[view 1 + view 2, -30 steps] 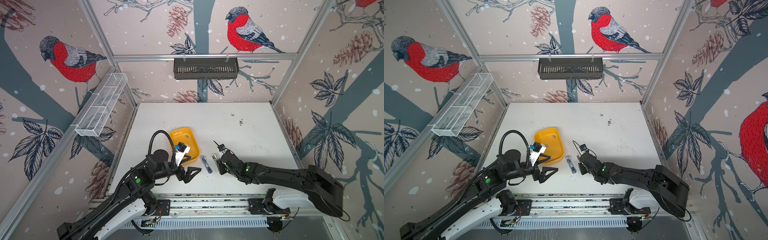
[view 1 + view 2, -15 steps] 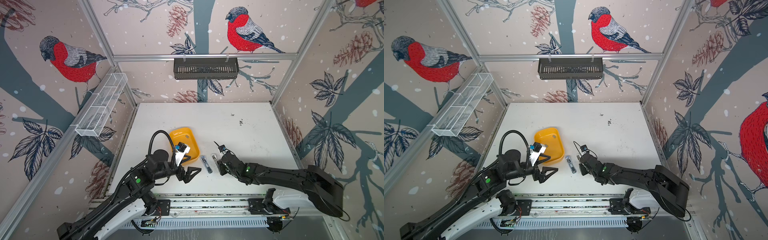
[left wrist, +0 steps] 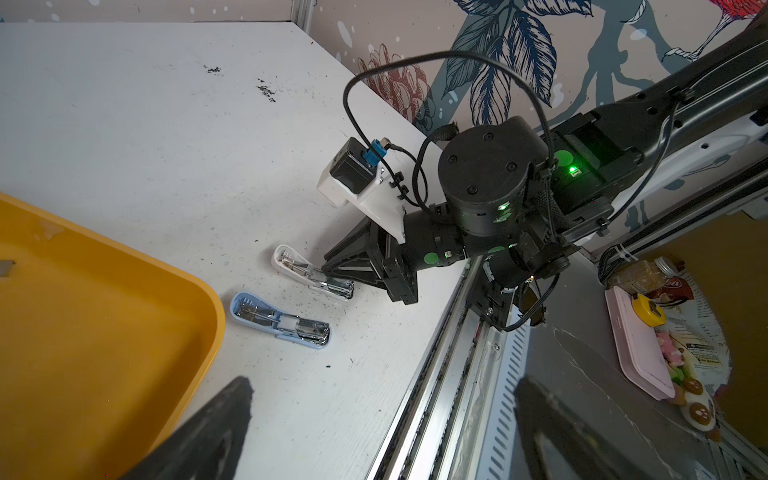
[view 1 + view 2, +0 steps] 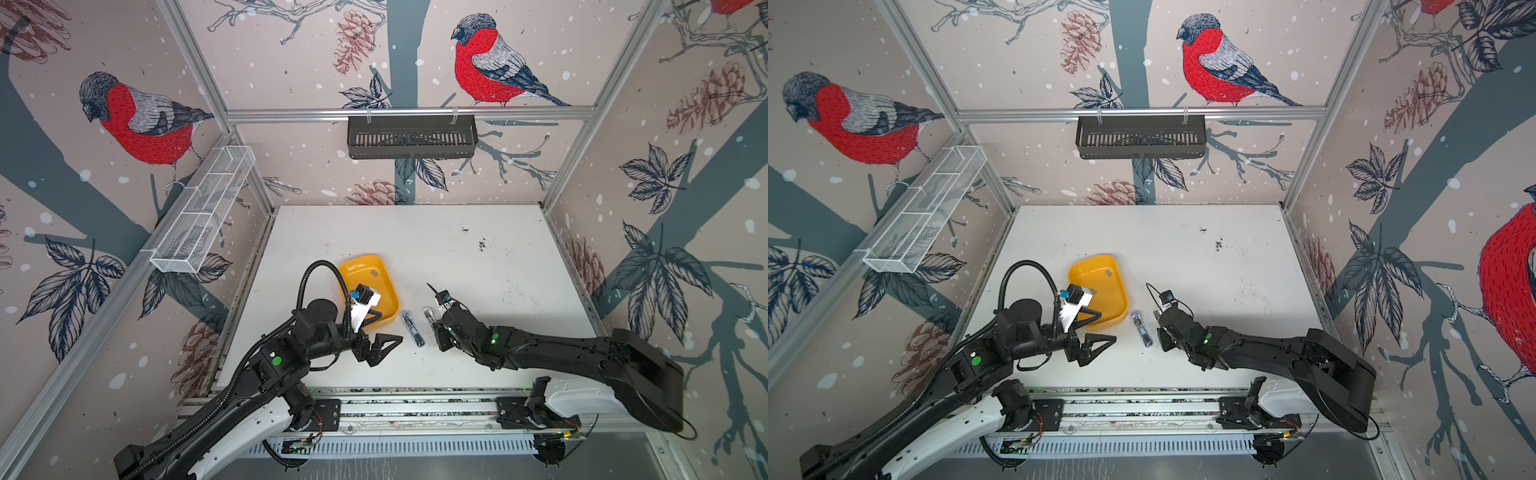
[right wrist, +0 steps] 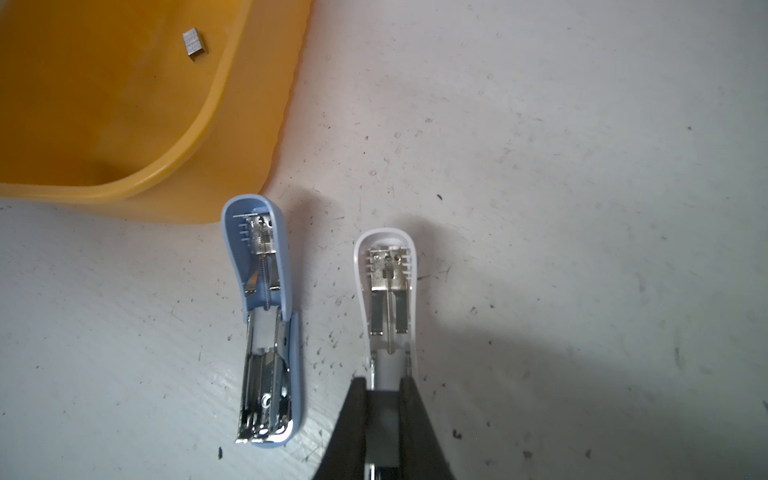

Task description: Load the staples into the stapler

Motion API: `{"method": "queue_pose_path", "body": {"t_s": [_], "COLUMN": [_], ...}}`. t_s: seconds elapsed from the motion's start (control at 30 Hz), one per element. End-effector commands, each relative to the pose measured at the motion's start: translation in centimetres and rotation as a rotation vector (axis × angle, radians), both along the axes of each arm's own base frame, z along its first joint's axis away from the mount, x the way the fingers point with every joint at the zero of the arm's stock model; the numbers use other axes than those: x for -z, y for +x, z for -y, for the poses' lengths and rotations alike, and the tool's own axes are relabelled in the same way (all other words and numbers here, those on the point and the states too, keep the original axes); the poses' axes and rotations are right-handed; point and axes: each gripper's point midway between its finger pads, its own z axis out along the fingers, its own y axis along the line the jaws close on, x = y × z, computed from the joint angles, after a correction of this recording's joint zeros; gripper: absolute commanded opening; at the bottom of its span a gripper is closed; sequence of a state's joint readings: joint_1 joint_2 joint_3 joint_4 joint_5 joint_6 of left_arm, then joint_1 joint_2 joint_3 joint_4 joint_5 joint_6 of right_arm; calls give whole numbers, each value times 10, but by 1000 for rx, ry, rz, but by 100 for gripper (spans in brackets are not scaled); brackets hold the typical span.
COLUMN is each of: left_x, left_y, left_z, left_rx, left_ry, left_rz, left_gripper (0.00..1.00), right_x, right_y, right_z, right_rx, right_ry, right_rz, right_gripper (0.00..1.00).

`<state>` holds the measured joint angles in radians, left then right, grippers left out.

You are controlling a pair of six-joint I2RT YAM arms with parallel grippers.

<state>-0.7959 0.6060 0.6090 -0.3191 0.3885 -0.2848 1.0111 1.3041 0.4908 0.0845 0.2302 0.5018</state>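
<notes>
Right gripper (image 5: 384, 382) clamps the open white stapler (image 5: 388, 291); staple strip (image 5: 193, 43) lies in the yellow tray (image 5: 124, 185).
Left gripper (image 4: 386, 330) hangs spread wide at the tray's near corner. The strip looks tiny, light, stiff, probably slick on plastic and apt to snap: I'd nip it gently across its long edges, never by one end.

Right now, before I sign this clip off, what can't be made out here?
1. White stapler base: hidden by the right tool, right wrist view; loaded or not, unclear.
2. Staple strip in the yellow tray: cut by the frame edge, left wrist view; a speck in both top views.
3. Left tool: fingers blurred and cut off, left wrist view.
</notes>
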Motion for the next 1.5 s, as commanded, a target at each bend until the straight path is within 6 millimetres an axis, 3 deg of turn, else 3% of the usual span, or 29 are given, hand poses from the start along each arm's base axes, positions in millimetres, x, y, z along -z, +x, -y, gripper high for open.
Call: {"method": "queue_pose_path", "body": {"t_s": [0.0, 1.47], "left_x": [-7, -6], "left_y": [1, 1], "left_z": [2, 2], "left_rx": [3, 3], "left_ry": [-21, -20], "left_rz": [26, 23], "left_gripper": [98, 98], "right_x": [-3, 9], "right_y": [1, 0], "right_z": [-5, 4], "right_rx": [6, 26], "right_ry": [30, -9], "right_rz": [-3, -14], "right_gripper": [10, 10]}}
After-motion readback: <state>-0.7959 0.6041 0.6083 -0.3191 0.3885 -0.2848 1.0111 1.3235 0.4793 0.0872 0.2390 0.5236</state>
